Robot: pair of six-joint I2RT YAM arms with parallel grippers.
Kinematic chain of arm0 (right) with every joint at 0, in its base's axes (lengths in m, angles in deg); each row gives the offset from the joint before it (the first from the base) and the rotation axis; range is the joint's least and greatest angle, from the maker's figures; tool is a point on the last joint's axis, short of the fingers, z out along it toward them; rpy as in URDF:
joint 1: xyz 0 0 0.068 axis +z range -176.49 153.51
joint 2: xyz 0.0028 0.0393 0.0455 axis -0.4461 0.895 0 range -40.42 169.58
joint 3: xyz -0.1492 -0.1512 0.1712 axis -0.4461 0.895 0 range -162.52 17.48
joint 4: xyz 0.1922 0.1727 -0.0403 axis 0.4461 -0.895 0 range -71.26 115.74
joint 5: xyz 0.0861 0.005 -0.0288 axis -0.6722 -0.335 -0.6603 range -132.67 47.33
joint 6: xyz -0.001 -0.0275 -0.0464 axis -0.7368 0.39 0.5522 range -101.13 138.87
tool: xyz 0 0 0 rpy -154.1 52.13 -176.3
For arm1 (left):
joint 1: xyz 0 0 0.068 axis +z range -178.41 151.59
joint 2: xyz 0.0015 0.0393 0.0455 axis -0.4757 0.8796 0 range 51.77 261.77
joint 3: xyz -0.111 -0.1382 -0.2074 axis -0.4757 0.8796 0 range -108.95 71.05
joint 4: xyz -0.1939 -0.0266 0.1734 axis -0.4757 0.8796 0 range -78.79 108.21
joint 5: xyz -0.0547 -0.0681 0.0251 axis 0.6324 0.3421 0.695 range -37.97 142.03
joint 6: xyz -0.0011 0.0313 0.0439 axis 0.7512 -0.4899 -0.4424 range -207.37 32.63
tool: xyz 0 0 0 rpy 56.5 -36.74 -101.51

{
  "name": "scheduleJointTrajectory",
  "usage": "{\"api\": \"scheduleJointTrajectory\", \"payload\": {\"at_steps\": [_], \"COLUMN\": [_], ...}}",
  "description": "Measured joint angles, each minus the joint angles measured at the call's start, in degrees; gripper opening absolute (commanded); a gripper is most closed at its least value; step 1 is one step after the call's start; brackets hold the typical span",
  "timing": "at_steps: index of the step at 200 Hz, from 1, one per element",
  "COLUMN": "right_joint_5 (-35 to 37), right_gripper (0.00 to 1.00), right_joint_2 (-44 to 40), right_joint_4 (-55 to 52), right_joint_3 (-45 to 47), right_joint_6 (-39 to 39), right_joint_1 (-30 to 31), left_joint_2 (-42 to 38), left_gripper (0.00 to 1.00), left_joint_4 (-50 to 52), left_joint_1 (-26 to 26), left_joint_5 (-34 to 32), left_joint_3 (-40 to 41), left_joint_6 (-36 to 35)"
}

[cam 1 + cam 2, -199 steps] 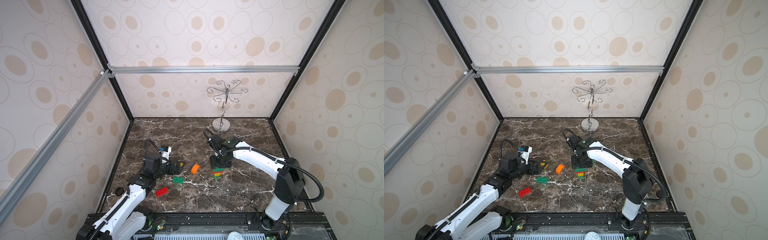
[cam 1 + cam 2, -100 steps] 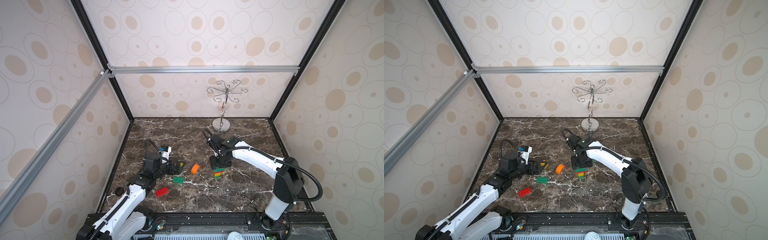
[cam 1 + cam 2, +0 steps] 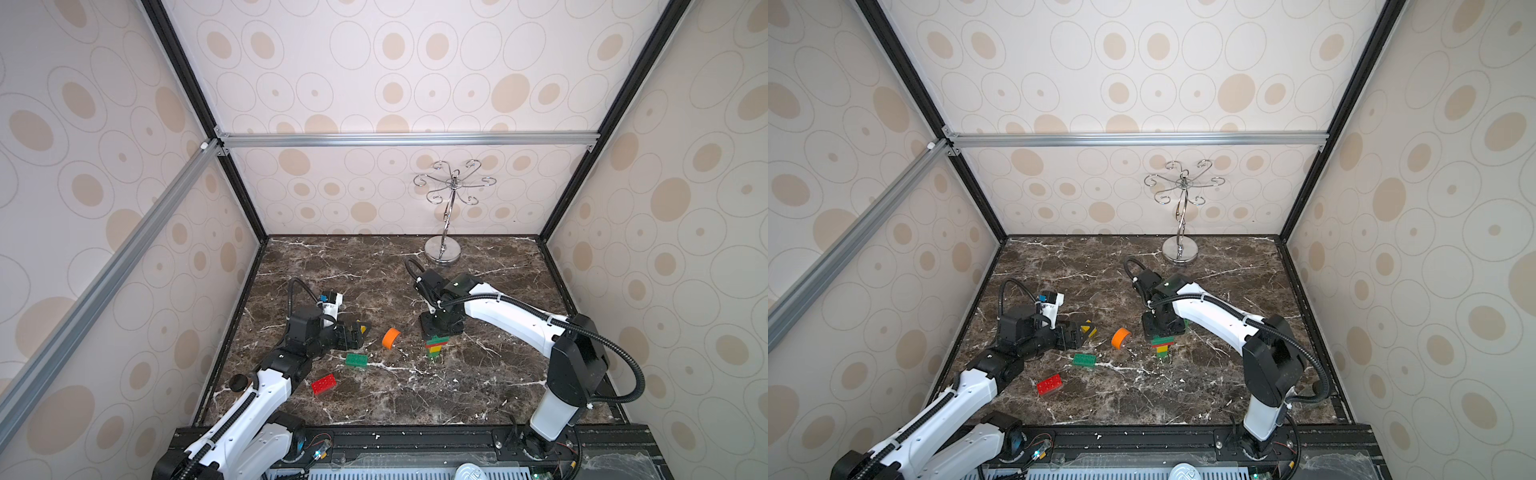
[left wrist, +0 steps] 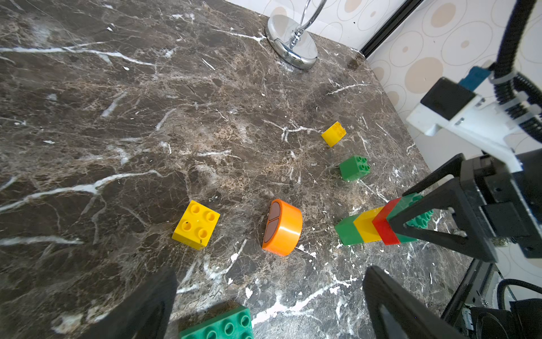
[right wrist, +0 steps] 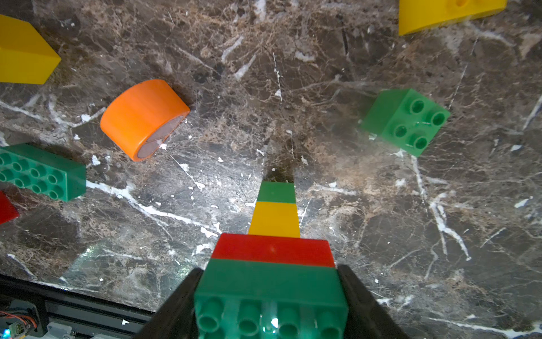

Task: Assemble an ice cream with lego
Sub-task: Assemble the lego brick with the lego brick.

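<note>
A lego stack [image 5: 274, 223] of green, yellow, red and a wide green brick stands with its lower end on the marble, right of centre in both top views [image 3: 436, 345] [image 3: 1163, 345]. My right gripper [image 5: 271, 302] is shut on the wide top green brick [image 4: 406, 205]. An orange half-round piece [image 3: 390, 337] [image 4: 283, 227] lies on its side between the arms. My left gripper [image 4: 269, 302] stands open and empty just left of it [image 3: 357, 332], over the end of a green oblong brick [image 4: 220, 325] [image 3: 356, 360].
A red oblong brick [image 3: 324, 384] lies near the front left. A yellow square brick [image 4: 196, 224], a green square brick [image 4: 354, 168] and a small yellow brick [image 4: 333, 133] lie loose. A silver hooked stand [image 3: 443, 251] is at the back.
</note>
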Motion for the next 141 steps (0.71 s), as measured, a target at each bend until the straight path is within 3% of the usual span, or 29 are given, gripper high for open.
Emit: {"api": "scheduleJointTrajectory", "payload": {"at_steps": [141], "right_joint_5": [-0.04], "right_gripper": [0.55], "right_joint_2": [-0.59], "right_joint_4": [0.81], "right_joint_3": [0.46], "right_joint_6": [-7.13], "right_joint_1": [0.02], "left_joint_2": [-1.36], "left_gripper": [1.0], "left_joint_4": [0.07], "left_joint_1": [0.0], "left_joint_5": [-1.07], "left_joint_3": [0.0], "left_joint_6": [0.0]}}
